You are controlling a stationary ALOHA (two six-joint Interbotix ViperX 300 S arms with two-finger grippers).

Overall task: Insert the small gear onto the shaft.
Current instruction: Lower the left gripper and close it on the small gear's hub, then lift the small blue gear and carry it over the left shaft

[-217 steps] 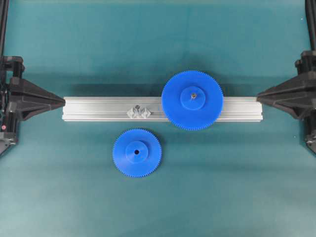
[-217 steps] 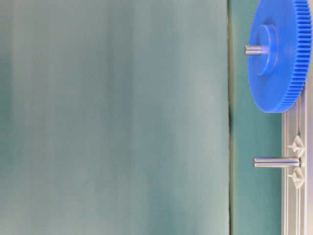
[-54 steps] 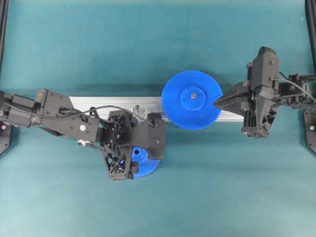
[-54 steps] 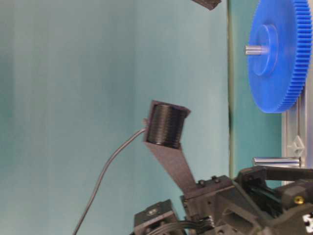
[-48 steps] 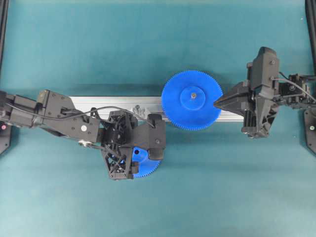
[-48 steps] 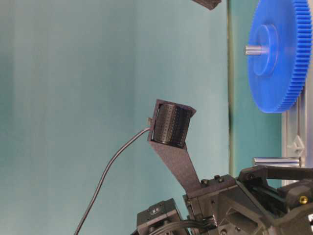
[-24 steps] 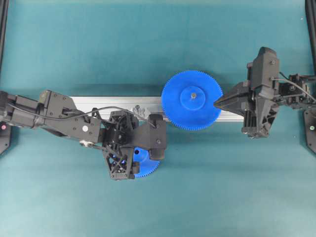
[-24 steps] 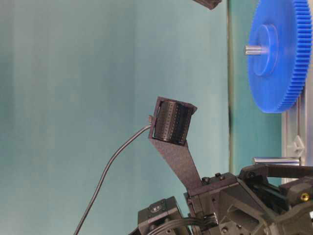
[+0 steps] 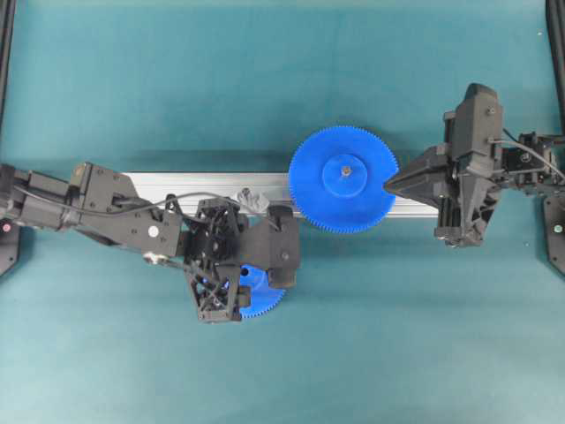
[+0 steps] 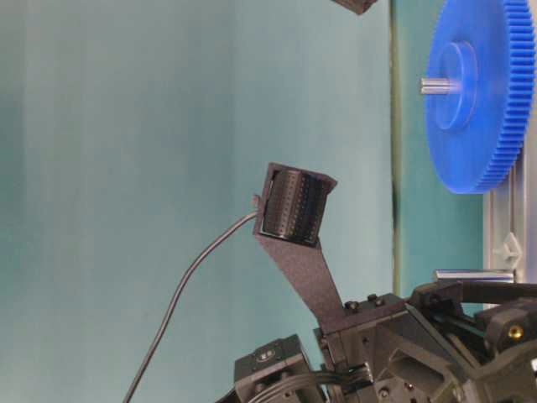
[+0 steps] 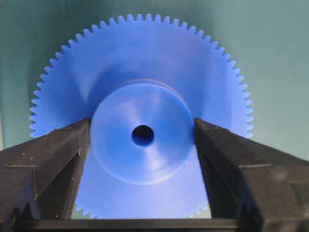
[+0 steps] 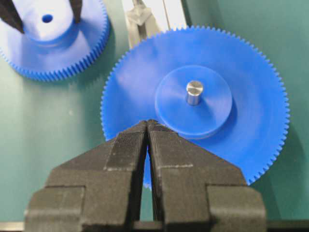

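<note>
The small gear (image 11: pixel 145 67) lies flat on the teal table in front of the rail, mostly hidden under my left arm in the overhead view, where only its right part (image 9: pixel 258 299) shows. My left gripper (image 11: pixel 142 129) reaches down over it, and its black fingers (image 11: pixel 72 145) press against both sides of the raised hub. The shaft (image 10: pixel 471 275) stands on the rail on a clear base (image 9: pixel 254 199), just behind the left gripper. My right gripper (image 12: pixel 147 123) is shut and empty, with its tips over the right rim of the large gear.
The large blue gear (image 9: pixel 344 179) sits on its own grey pin (image 12: pixel 194 92) on the aluminium rail (image 9: pixel 163 185). The left arm's body (image 9: pixel 115 216) lies across the rail's left half. Black posts stand at the table's side edges.
The left jaws have opened wide from nearly shut and now sit around the small gear's hub. The left wrist has moved far down and sideways. The right arm has moved down and sideways.
</note>
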